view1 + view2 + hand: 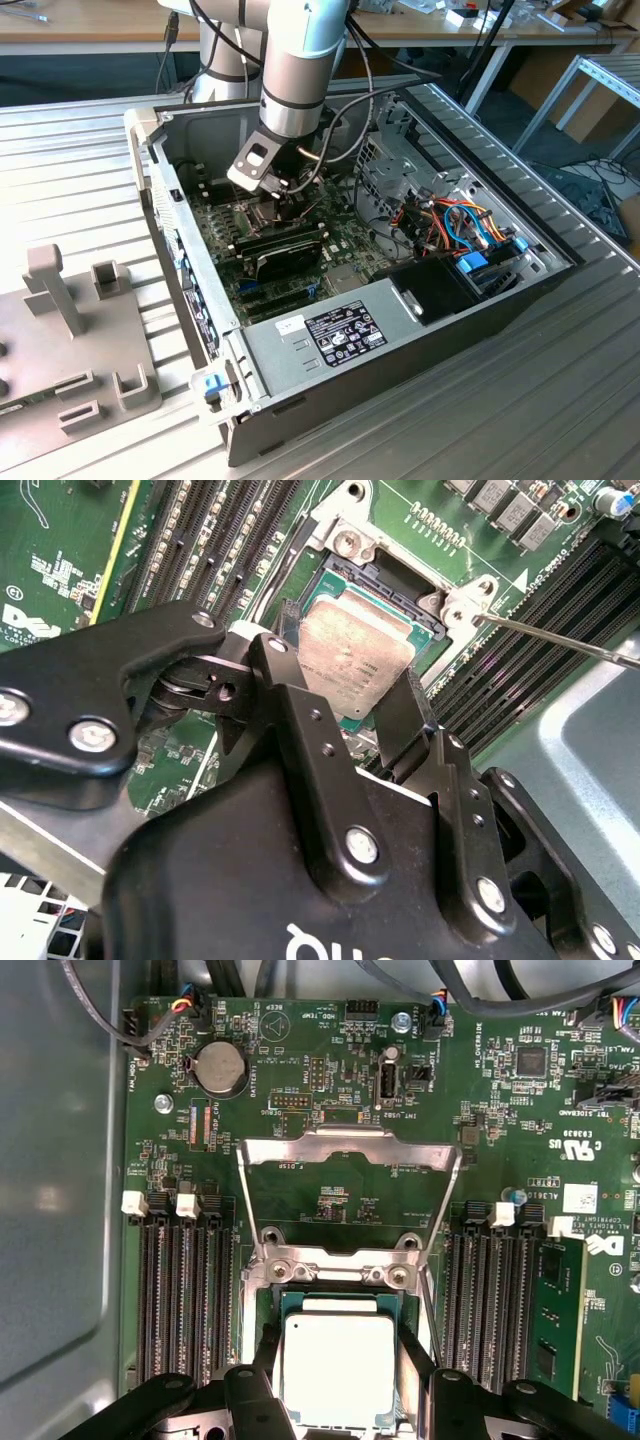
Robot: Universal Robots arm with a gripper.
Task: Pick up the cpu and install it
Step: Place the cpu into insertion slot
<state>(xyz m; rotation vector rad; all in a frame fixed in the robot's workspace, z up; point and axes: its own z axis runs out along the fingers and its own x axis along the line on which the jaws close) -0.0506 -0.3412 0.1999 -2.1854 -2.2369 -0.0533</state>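
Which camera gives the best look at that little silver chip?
The first wrist view: it looks straight down on the cpu, square top plain. The second wrist view shows it slanted, partly behind the gripper. In the exterior view the arm blocks it.

An open computer case (160, 185) sits mid-frame in the exterior view on a ribbed metal table (530, 400). Inside lie a green motherboard (348, 248), a grey power supply (330, 335) at lower middle, and orange and blue cables (455, 225) toward the exterior view's right. A grey fixture (60, 340) stands at the exterior view's lower left.
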